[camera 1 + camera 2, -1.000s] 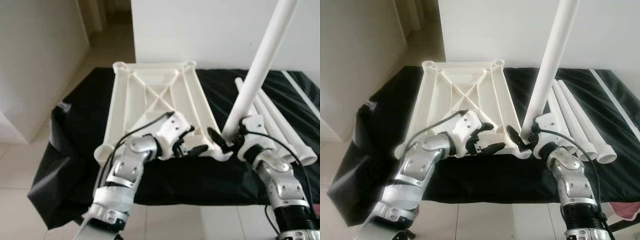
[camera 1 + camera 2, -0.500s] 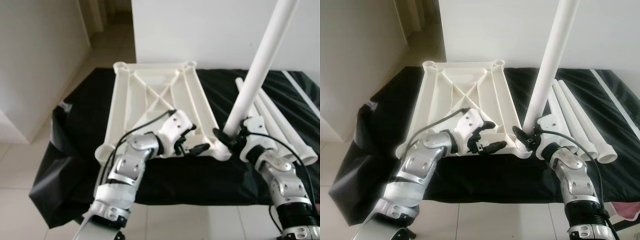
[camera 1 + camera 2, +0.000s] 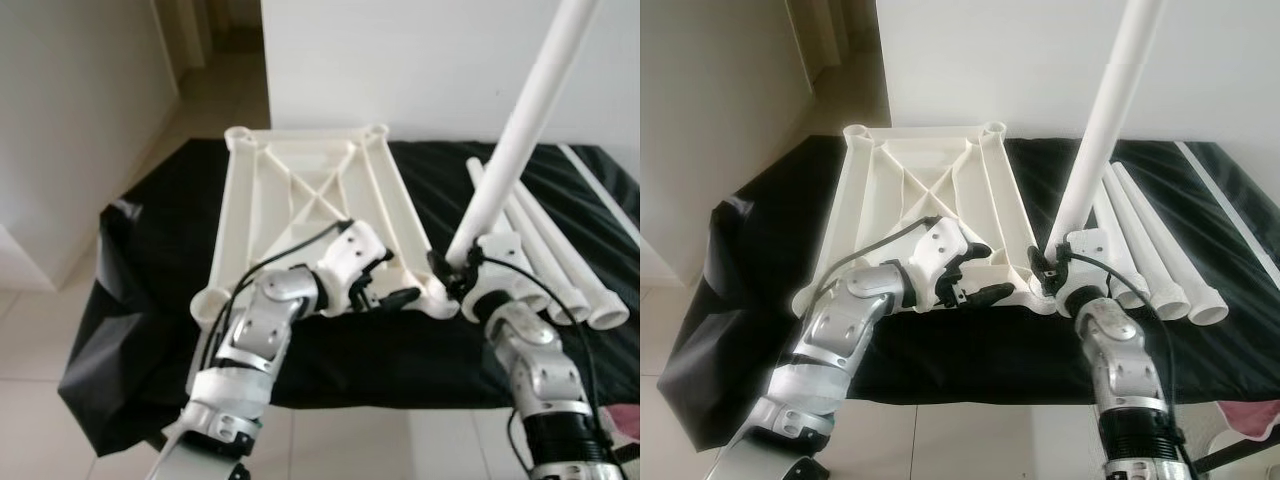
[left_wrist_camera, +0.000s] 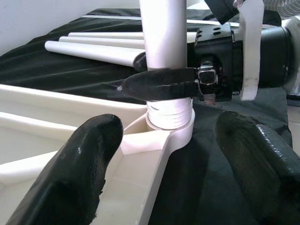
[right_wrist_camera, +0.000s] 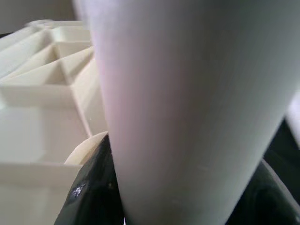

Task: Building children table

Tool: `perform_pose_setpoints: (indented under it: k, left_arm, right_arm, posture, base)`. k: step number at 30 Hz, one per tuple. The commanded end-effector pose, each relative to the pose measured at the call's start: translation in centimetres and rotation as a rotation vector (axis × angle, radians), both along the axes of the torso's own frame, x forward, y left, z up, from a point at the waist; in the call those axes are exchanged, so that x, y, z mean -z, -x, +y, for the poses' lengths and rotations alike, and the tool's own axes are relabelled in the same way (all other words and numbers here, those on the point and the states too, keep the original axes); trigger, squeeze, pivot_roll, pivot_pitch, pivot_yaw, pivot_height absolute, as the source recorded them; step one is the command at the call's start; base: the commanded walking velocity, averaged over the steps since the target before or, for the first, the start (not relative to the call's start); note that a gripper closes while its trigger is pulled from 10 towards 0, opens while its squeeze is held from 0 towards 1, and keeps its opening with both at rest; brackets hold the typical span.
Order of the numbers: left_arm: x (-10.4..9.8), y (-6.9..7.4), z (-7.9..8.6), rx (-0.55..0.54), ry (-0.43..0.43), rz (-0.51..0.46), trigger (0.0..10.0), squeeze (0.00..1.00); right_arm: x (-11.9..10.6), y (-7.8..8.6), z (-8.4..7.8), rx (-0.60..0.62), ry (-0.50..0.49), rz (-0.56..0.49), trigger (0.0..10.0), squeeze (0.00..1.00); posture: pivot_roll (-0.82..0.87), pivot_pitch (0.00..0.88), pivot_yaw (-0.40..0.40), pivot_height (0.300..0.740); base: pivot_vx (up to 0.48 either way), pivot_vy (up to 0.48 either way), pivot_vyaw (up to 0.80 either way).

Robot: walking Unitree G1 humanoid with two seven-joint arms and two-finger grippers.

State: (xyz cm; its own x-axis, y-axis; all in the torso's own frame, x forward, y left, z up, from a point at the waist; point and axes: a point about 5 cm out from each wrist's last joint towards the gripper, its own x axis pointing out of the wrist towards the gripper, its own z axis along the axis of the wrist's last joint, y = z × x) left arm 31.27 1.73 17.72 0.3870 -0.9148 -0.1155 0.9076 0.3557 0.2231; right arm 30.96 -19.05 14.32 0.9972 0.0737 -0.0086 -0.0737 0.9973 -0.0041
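**Seating the first leg in the near right corner socket**

Left eye view: upturned white tabletop [image 3: 310, 215] flat on the black cloth [image 3: 150, 260], ribbed underside up, sockets at its corners. At about 4 o'clock on the tabletop, white table leg [image 3: 515, 130] standing in the near right corner socket [image 3: 442, 298], upright. Right gripper [image 3: 452, 272] clamped round the leg's foot, just above the socket. Left gripper [image 3: 385, 290] at 6 o'clock on the tabletop's near edge, fingers apart, holding nothing.

Right eye view: three spare legs [image 3: 1160, 260] lying side by side on the cloth at 3 o'clock of the tabletop, untouched. Thin white rod [image 3: 1230, 215] beyond them.

Left wrist view: threaded end of the leg partly down in the socket collar, a few turns of thread exposed, so probably not yet home. Right gripper's black finger [image 4: 159, 83] pressed across the leg just above the threads.

Right wrist view: leg very close and blurred, tabletop ribs behind.

Advice: keep the leg upright over the socket while turning, to avoid cross-threading. Brace the tabletop rim with the left gripper against spinning. Twist in short strokes, regripping low.
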Motion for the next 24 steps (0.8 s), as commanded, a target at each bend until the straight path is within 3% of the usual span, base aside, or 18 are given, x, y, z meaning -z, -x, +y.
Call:
perform_pose_setpoints:
  k: [1, 5, 9, 13, 21, 24]
  left_arm:
    - [0.0, -0.7, 0.4, -0.178, 0.011, -0.028, 10.0, 0.00]
    - [0.1, -0.6, 0.2, -0.174, 0.012, -0.025, 10.0, 0.00]
    - [0.1, -0.6, 0.1, -0.172, 0.014, -0.023, 10.0, 0.00]
    - [0.2, -0.5, -0.1, -0.167, 0.025, -0.005, 10.0, 0.00]
    - [0.0, -0.5, -0.6, -0.167, 0.031, -0.003, 10.0, 0.00]
    - [-0.2, -0.6, -0.5, -0.170, 0.035, -0.007, 10.0, 0.00]
  right_arm:
    - [1.6, 0.5, -0.4, 0.125, -0.027, 0.072, 10.0, 0.00]
    - [2.2, 1.3, 0.0, 0.379, -0.062, 0.077, 10.0, 0.00]
    - [2.4, 1.7, 1.2, 0.509, -0.137, 0.083, 10.0, 0.00]
    - [1.7, 1.3, 2.2, 0.485, -0.165, 0.067, 10.0, 0.00]
    - [1.4, 1.3, 2.0, 0.481, -0.165, 0.055, 10.0, 0.00]
    - [1.3, 1.1, 2.6, 0.459, -0.148, 0.049, 10.0, 0.00]
  posture:
    - [0.02, 0.000, -0.013, 0.740]
    - [0.02, 0.000, -0.014, 0.740]
    - [0.01, 0.000, -0.011, 0.740]
    - [-0.01, 0.000, 0.004, 0.740]
    - [0.00, 0.000, 0.005, 0.740]
    - [0.00, 0.000, 0.004, 0.740]
  base:
    - [0.000, 0.000, 0.00]
    - [0.000, 0.000, 0.00]
    - [0.000, 0.000, 0.00]
    - [0.000, 0.000, 0.00]
    - [0.000, 0.000, 0.00]
    - [0.000, 0.000, 0.00]
